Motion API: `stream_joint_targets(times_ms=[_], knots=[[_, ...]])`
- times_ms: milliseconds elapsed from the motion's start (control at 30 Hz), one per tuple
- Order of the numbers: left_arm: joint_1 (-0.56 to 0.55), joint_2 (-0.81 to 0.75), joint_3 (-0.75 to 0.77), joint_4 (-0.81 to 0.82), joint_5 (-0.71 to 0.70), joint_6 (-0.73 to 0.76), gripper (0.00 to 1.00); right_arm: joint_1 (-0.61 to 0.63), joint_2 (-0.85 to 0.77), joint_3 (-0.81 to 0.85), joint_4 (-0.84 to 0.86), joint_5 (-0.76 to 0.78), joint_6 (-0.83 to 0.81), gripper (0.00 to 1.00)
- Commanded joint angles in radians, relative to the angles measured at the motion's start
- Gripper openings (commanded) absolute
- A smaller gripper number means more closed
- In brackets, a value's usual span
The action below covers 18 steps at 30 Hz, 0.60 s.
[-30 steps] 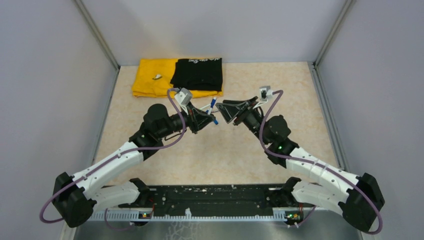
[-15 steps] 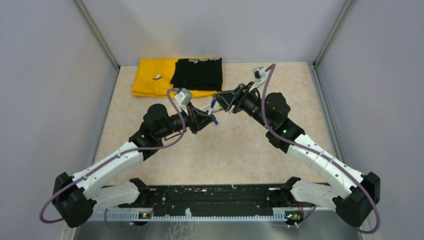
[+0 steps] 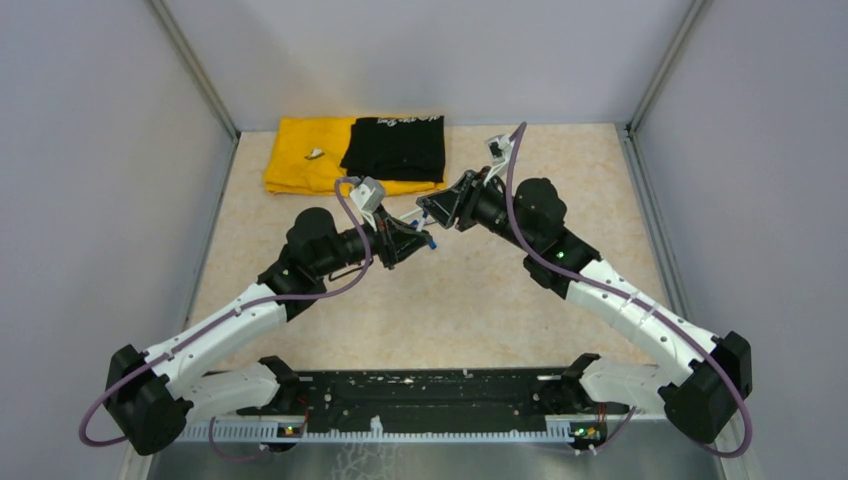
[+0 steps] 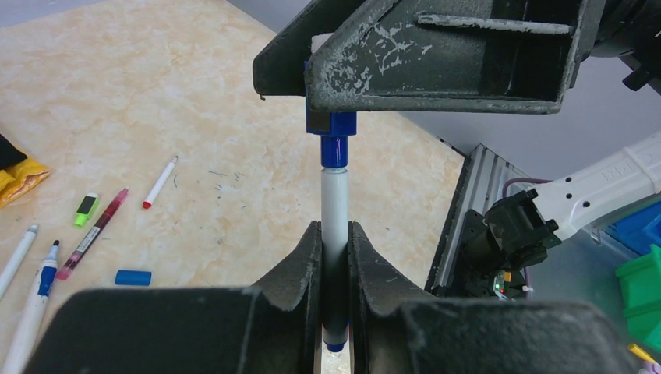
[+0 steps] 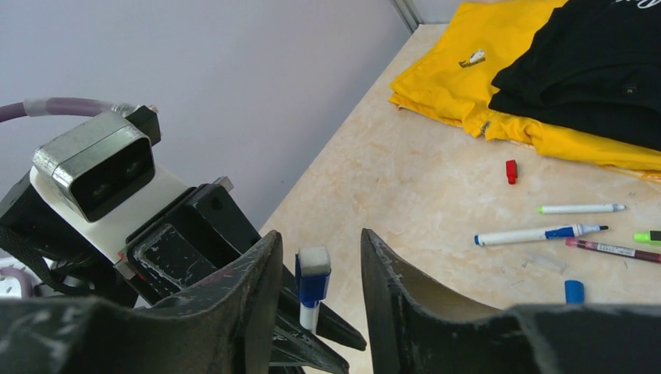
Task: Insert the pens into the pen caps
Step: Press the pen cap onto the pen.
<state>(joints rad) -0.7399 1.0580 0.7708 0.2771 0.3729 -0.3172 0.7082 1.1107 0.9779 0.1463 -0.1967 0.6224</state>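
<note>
Slim white-barrelled blue marker pen (image 4: 335, 195), clamped in left gripper (image 4: 335, 231), blue end between right gripper's (image 5: 318, 241) parted jaws: risk of skewing through off-centre closure.

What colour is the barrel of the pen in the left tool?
White; the pen shows best in the left wrist view.

White blue-tipped pen (image 4: 335, 210); yellow cloth (image 3: 300, 160); black cloth (image 3: 395, 148).

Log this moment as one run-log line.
left gripper: shut on pen | right gripper: open, straddling pen's blue end, gaps both sides | other pens and blue cap lie on table
</note>
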Motion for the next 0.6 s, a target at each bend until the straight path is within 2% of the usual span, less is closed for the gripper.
stream_joint_targets(times_ms=[0, 333, 467, 567], knots=[[-0.006, -0.017, 0.018, 0.036, 0.028, 0.006, 0.0, -0.009, -0.002, 0.031, 0.069, -0.023, 0.012, 0.39], [-0.006, -0.029, 0.02, 0.036, 0.001, -0.006, 0.0, -0.009, -0.005, -0.04, 0.148, -0.063, -0.01, 0.14], [-0.006, -0.026, 0.033, 0.041, 0.0, -0.005, 0.0, -0.009, -0.007, -0.093, 0.194, -0.079, 0.003, 0.0], [-0.006, -0.015, 0.046, 0.046, 0.005, -0.005, 0.0, -0.008, -0.013, -0.13, 0.217, -0.106, 0.007, 0.0]])
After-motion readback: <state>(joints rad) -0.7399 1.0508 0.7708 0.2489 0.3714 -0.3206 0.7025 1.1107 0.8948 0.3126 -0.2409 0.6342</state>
